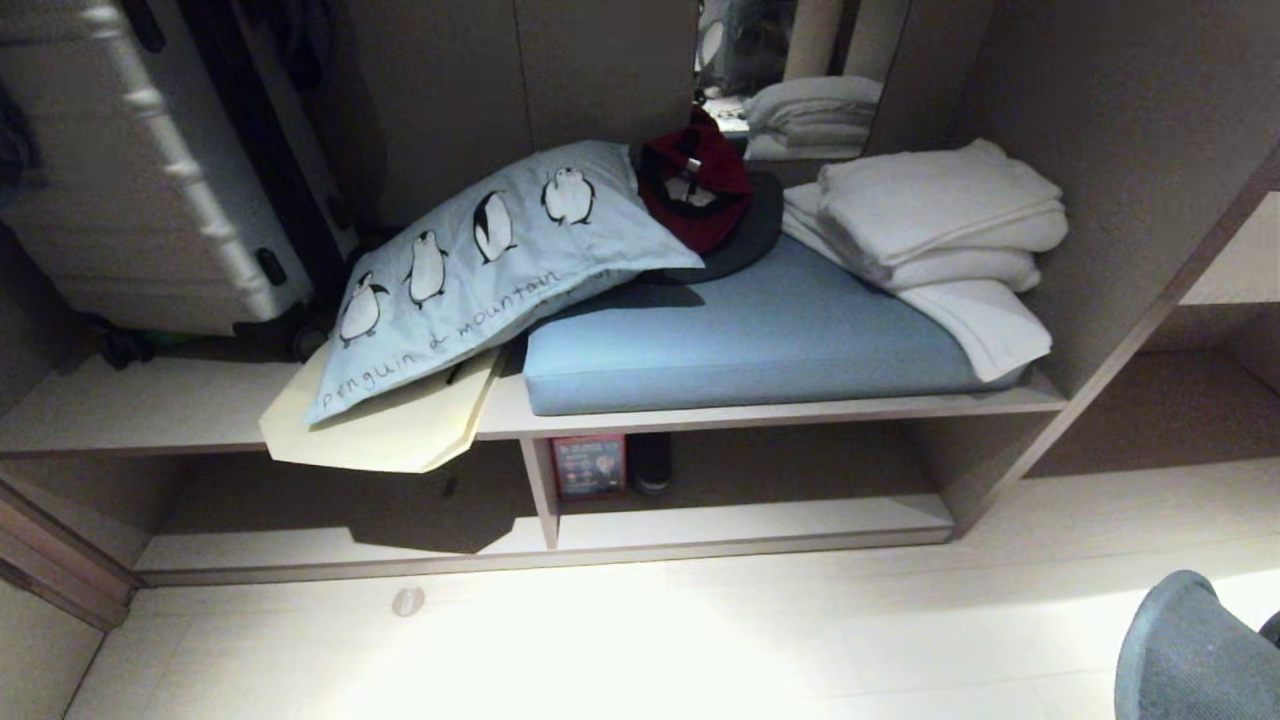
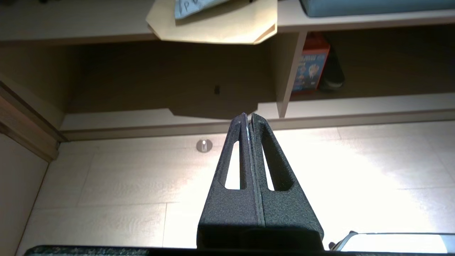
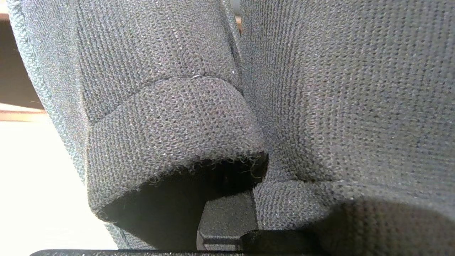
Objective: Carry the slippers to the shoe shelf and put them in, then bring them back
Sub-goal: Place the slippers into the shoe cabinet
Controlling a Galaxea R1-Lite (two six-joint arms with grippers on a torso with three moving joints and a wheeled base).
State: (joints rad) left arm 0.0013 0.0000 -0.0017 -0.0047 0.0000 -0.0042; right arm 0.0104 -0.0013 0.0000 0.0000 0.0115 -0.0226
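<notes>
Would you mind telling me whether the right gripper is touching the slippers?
Touching. The right wrist view shows the right gripper shut between the two slippers, with grey fabric pressed against the dark finger on both sides.

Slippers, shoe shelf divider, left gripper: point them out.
slippers (image 3: 170, 117): right wrist view, toe cap of one slipper.
shoe shelf divider (image 1: 541, 490): head view, front edge of the upright board.
left gripper (image 2: 249, 119): left wrist view, tips of the shut fingers.

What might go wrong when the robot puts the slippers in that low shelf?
The right gripper pinches both slippers together, so one might slip out. The shoe shelf is low under a board, so the toes may bump its edge. A red box and black shoe already crowd the divider.
</notes>
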